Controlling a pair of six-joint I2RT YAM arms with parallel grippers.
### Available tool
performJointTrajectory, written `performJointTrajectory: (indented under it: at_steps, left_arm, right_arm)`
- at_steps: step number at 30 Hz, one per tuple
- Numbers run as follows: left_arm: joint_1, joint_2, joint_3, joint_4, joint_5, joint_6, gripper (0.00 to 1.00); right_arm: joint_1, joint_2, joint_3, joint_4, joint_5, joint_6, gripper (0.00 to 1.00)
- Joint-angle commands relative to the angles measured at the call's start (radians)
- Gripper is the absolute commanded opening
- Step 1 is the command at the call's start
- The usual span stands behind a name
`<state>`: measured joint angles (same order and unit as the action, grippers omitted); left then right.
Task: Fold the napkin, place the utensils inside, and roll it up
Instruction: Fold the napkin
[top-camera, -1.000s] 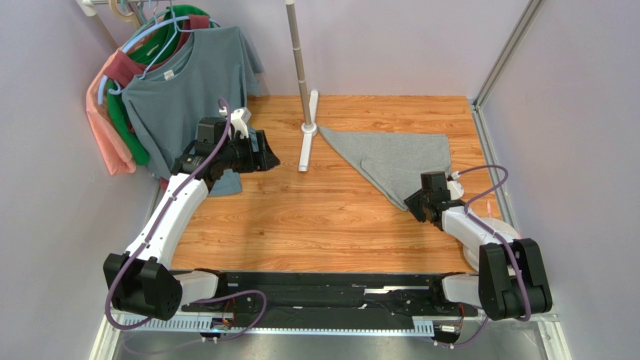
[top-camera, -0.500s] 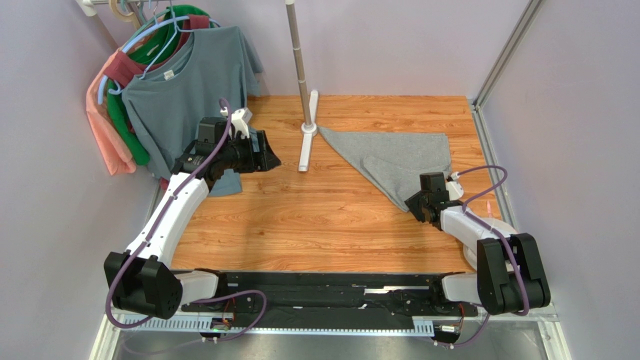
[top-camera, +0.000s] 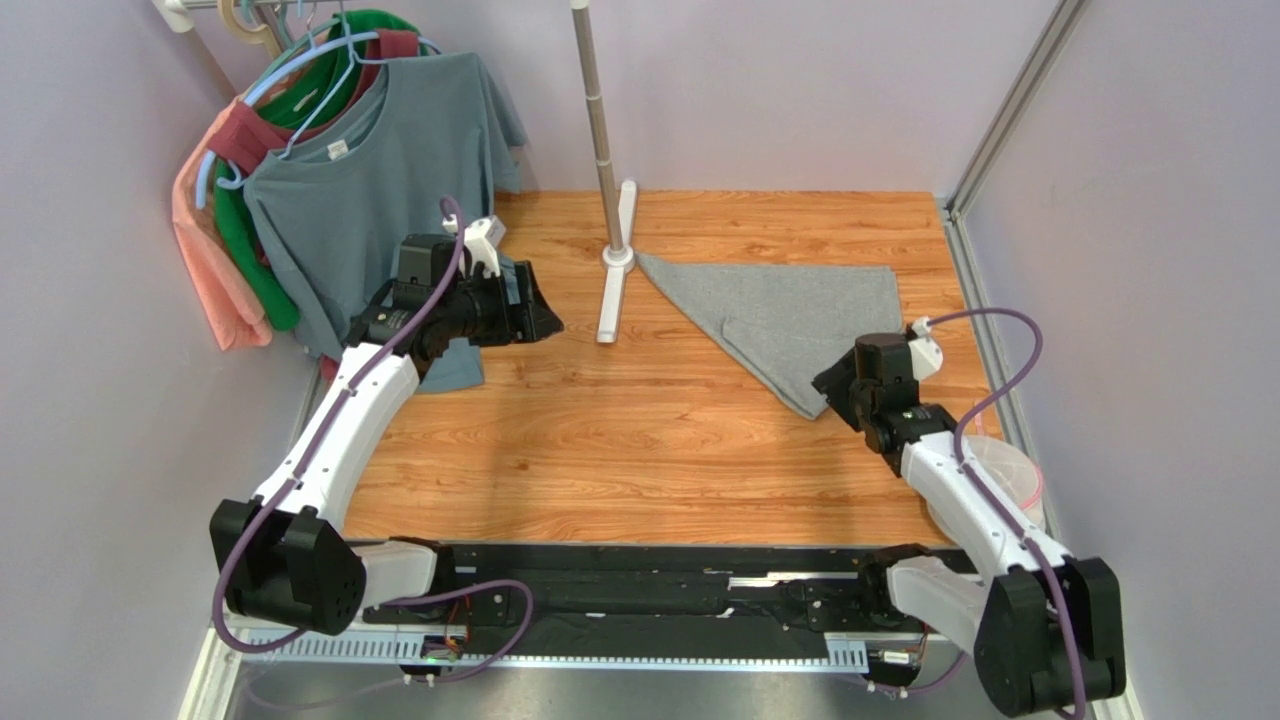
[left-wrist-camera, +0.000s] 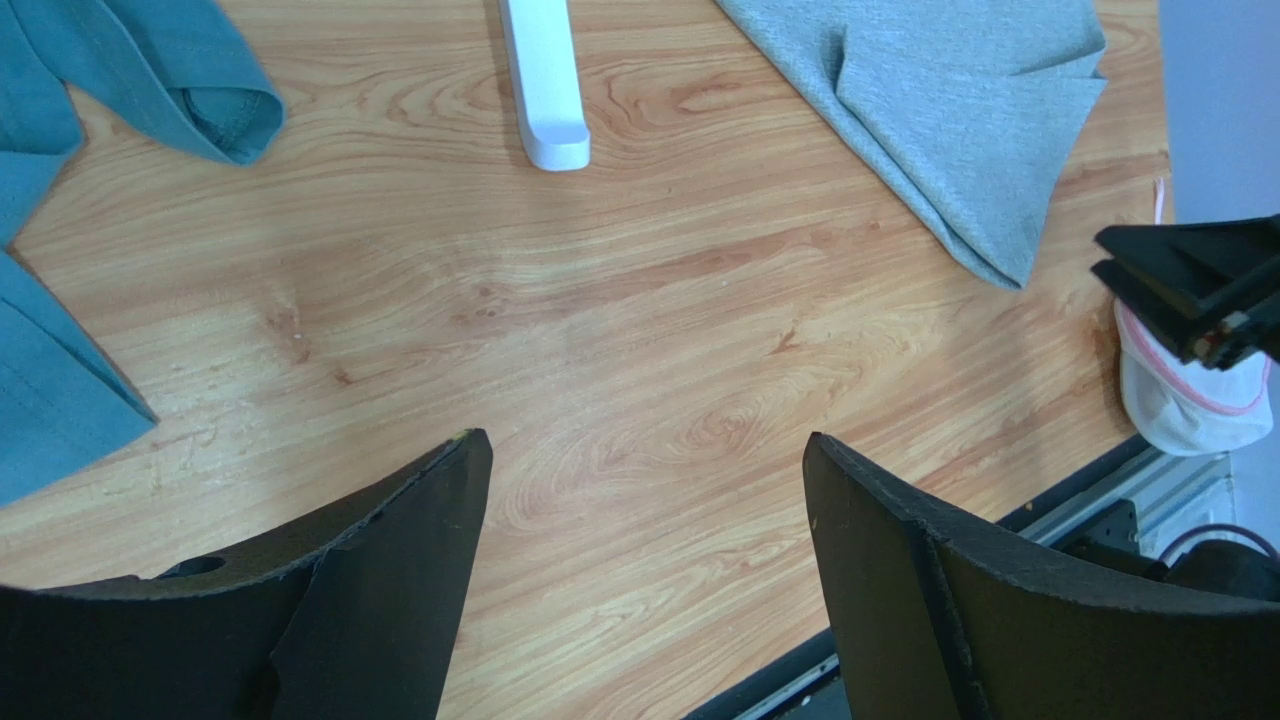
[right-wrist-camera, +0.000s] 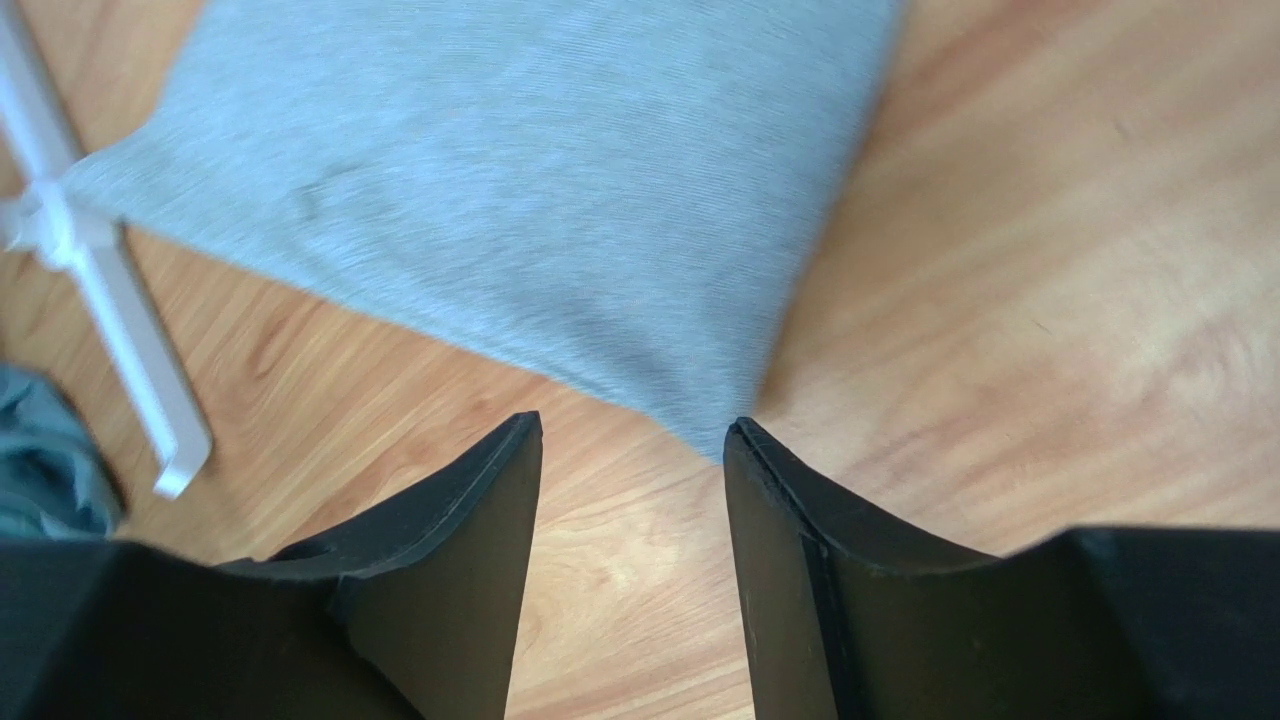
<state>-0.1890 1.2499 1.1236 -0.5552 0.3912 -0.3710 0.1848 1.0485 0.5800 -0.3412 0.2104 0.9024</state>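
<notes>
Wooden table (top-camera: 631, 435) bears the napkin (top-camera: 796, 308) folded into a triangle far right (no fork visible), left gripper (left-wrist-camera: 646, 438) and right gripper (right-wrist-camera: 631, 428) both released, empty; loading and rolling remain.

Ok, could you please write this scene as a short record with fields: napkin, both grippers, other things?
napkin: grey, folded into a triangle, flat on the far right of the table
right gripper: open, at the napkin's near corner, not gripping it
left gripper: open, over bare wood on the left, holding nothing
fork: not seen in any view
other things: white stand base left of the napkin; blue-grey T-shirt on a hanger, far left
</notes>
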Motion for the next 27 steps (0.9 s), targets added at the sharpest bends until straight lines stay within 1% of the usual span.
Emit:
performJointTrajectory:
  at_steps: [1, 2, 3, 4, 5, 6, 7, 8, 10, 11, 12, 15, 18, 21, 27]
  left_arm:
    - [0.003, 0.005, -0.001, 0.037, 0.02, -0.013, 0.85]
    - [0.003, 0.005, 0.001, 0.037, 0.018, -0.013, 0.85]
    - [0.003, 0.006, 0.001, 0.038, 0.018, -0.013, 0.85]
    - [0.003, 0.006, 0.001, 0.037, 0.017, -0.011, 0.85]
    - [0.003, 0.006, 0.002, 0.037, 0.012, -0.009, 0.85]
    - [0.003, 0.006, 0.002, 0.035, 0.011, -0.009, 0.85]
    - [0.003, 0.008, 0.002, 0.034, 0.005, -0.009, 0.85]
    - [0.003, 0.006, 0.002, 0.032, 0.002, -0.006, 0.85]
    - [0.005, 0.008, 0.002, 0.029, -0.006, -0.003, 0.85]
    - [0.003, 0.009, 0.002, 0.028, -0.009, -0.002, 0.85]
    - [0.003, 0.009, 0.004, 0.026, -0.012, 0.0, 0.85]
    - [0.003, 0.011, 0.005, 0.023, -0.02, 0.001, 0.85]
    - [0.005, 0.016, 0.005, 0.023, -0.025, 0.001, 0.85]
    - [0.005, 0.02, 0.007, 0.018, -0.025, 0.004, 0.85]
    - [0.005, 0.026, 0.011, 0.017, -0.029, 0.004, 0.85]
  right_arm:
    - [0.071, -0.015, 0.139, 0.059, -0.014, -0.262, 0.52]
    - [0.082, 0.048, 0.168, 0.062, -0.028, -0.352, 0.52]
    - [0.099, 0.086, 0.244, 0.054, -0.045, -0.391, 0.51]
    - [0.132, 0.128, 0.279, 0.051, -0.049, -0.428, 0.5]
    - [0.148, 0.224, 0.32, 0.047, -0.049, -0.492, 0.5]
    - [0.163, 0.269, 0.352, 0.047, -0.058, -0.522, 0.5]
    - [0.197, 0.321, 0.419, 0.044, -0.059, -0.555, 0.5]
    - [0.214, 0.405, 0.449, 0.044, -0.051, -0.585, 0.5]
    - [0.261, 0.491, 0.535, 0.041, -0.04, -0.686, 0.51]
    - [0.277, 0.528, 0.559, 0.039, -0.042, -0.713, 0.52]
    - [0.304, 0.603, 0.589, 0.028, -0.025, -0.773, 0.52]
    - [0.341, 0.712, 0.659, 0.025, 0.013, -0.833, 0.53]
    - [0.352, 0.781, 0.696, 0.027, 0.035, -0.881, 0.54]
    - [0.358, 0.811, 0.708, 0.034, 0.057, -0.925, 0.54]
    - [0.366, 0.849, 0.707, 0.05, 0.041, -0.987, 0.54]
